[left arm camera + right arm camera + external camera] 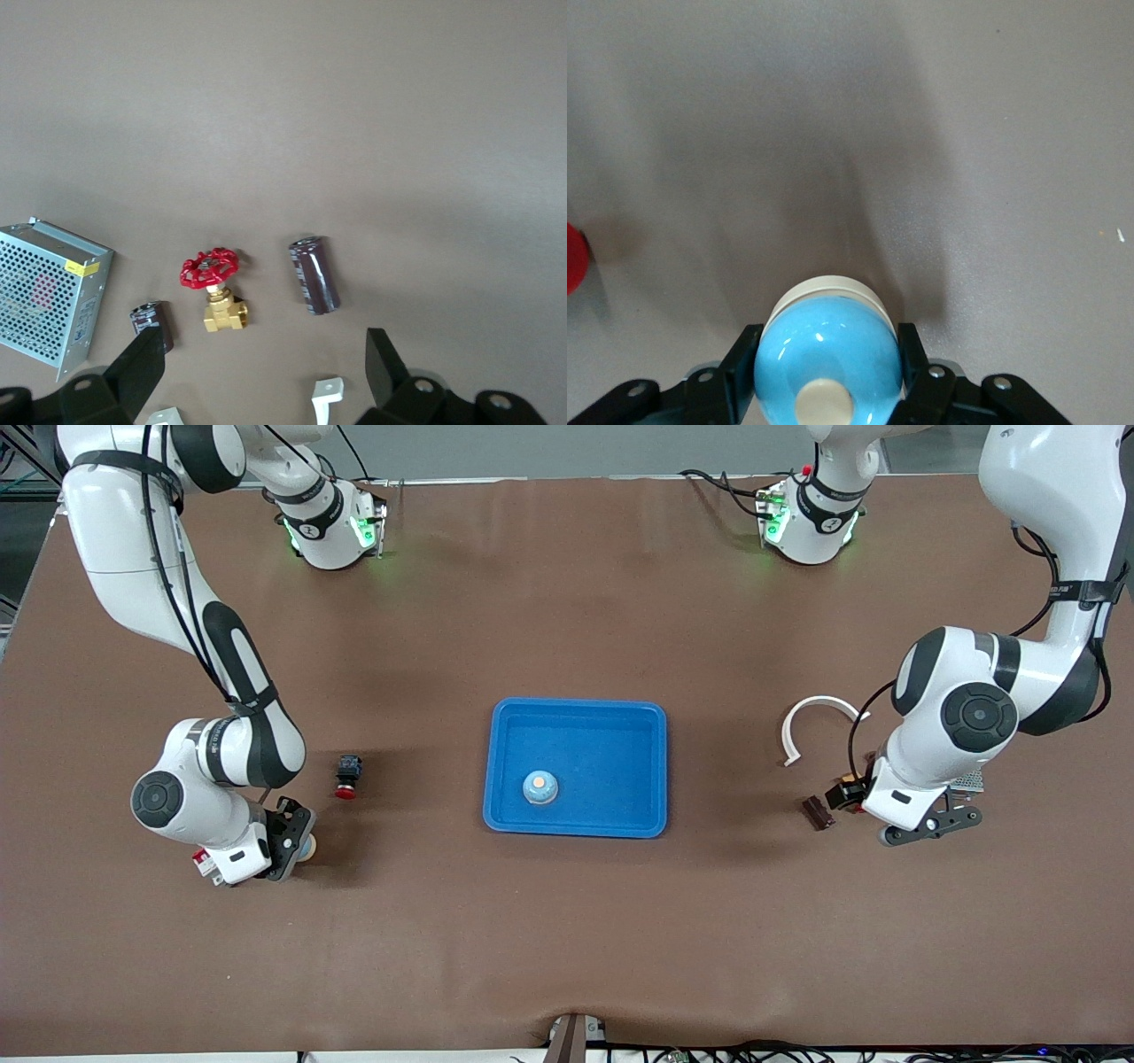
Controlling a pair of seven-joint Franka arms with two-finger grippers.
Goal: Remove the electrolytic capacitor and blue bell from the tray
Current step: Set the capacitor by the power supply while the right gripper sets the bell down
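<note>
Right end effector (pixel 828 390) sits low at the right arm's end of the counter (pixel 567 921), clamped on a blue bell (pixel 829 350); in my right wrist view the fingers (pixel 740 372) press both sides of the dome, its cream button facing the camera. I can't tell whether the bell touches the counter.

A second blue bell (pixel 539 786) with a cream button stands in the blue tray (pixel 576 824) at mid-counter, in the half nearer the front camera.

A small black push-button switch with a red cap (pixel 347 776) lies between the tray and the right arm's wrist.

Left end effector (pixel 266 372) hovers over the left arm's end of the counter, jaws spread wide, nothing between them. My left wrist view shows beneath it a dark capacitor (pixel 314 275) lying on its side, a brass valve with a red handwheel (pixel 215 289) just beside it, a smaller dark capacitor (pixel 152 324) near the valve, and a perforated metal power supply box (pixel 49 292) by that.

A white C-shaped ring (pixel 815 722) lies on the counter farther from the front camera than the left end effector.
</note>
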